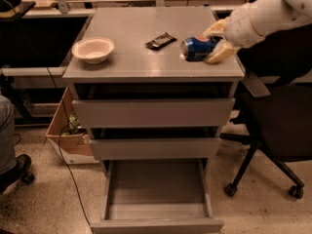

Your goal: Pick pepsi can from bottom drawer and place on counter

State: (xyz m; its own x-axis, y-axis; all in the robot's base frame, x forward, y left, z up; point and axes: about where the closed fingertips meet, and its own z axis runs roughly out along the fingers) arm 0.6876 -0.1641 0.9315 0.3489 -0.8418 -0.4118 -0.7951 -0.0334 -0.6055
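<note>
- Placing step: the gripper (215, 44), jaws clamped on the sideways pepsi can (197, 48), is at the counter's (131, 33) right side.
- Next, I judge: settle the can on the counter, then release it.

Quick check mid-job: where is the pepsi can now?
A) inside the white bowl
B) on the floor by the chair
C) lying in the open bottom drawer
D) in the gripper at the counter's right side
D: the gripper is shut on the pepsi can, held on its side over the right part of the counter; the bottom drawer stands open with no can in it.
</note>
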